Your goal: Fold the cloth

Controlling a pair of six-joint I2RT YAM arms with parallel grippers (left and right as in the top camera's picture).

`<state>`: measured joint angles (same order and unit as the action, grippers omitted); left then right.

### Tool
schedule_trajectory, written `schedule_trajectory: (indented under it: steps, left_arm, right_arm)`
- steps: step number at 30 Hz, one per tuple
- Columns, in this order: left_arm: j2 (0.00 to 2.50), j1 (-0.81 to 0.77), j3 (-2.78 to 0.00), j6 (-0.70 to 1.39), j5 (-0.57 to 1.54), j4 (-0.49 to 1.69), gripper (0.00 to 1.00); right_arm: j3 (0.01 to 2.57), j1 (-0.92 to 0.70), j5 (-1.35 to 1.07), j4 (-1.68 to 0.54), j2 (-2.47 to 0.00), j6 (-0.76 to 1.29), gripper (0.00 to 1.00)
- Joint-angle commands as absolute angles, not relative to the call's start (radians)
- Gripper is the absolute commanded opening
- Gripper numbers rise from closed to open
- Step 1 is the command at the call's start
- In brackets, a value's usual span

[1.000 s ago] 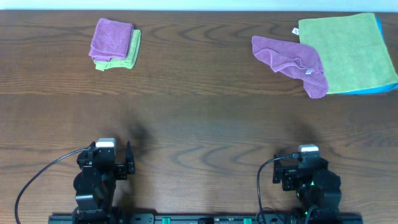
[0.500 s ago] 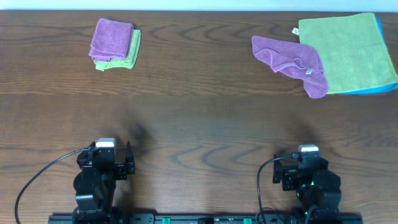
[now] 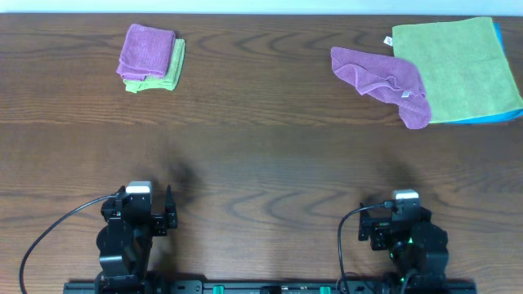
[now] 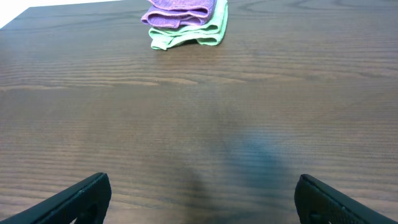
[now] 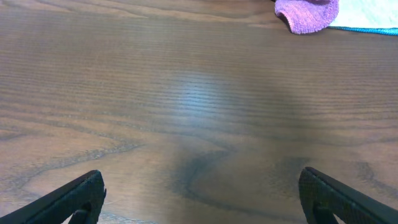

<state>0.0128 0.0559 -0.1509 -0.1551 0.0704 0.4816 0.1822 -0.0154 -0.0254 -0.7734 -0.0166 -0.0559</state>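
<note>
A crumpled purple cloth [image 3: 384,80] lies at the back right of the table, partly over a flat green cloth [image 3: 458,69] with a blue cloth edge [image 3: 498,116] under it. Its near end shows in the right wrist view [image 5: 308,14]. My left gripper [image 4: 199,196] is open and empty at the front left of the table. My right gripper [image 5: 199,193] is open and empty at the front right. Both arms are parked near the table's front edge [image 3: 135,233] [image 3: 404,233], far from the cloths.
A folded stack, purple cloth on green [image 3: 149,57], sits at the back left and shows in the left wrist view [image 4: 185,18]. The dark wood table [image 3: 261,163] spans the whole view.
</note>
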Motion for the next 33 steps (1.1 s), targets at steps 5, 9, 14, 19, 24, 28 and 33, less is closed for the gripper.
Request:
schedule_trajectory:
  steps: [5, 9, 14, 19, 24, 28, 33]
  left_arm:
    - [0.004, 0.052, -0.137, -0.165, 0.06, 0.49, 0.95]
    - [0.004, 0.052, -0.136, -0.165, 0.06, 0.49, 0.95]
    - [0.004, 0.052, -0.137, -0.165, 0.06, 0.49, 0.95]
    - [0.004, 0.052, -0.137, -0.165, 0.06, 0.49, 0.95]
    - [0.004, 0.052, -0.137, -0.165, 0.06, 0.49, 0.95]
    - [0.004, 0.052, -0.137, -0.165, 0.06, 0.49, 0.95]
    - [0.004, 0.052, -0.137, -0.165, 0.06, 0.49, 0.95]
  right_arm:
    - [0.17, -0.008, -0.015, -0.775, -0.006, -0.065, 0.99]
    - [0.17, -0.008, -0.015, -0.775, -0.006, -0.065, 0.99]
    - [0.17, -0.008, -0.015, -0.774, -0.006, -0.065, 0.99]
    - [0.17, -0.008, -0.014, -0.775, -0.006, -0.066, 0.99]
    - [0.17, -0.008, 0.011, -0.775, -0.006, -0.065, 0.99]
    - [0.17, -0.008, 0.011, -0.775, -0.006, -0.065, 0.99]
    - [0.189, -0.007, 0.012, -0.754, -0.018, -0.032, 0.99]
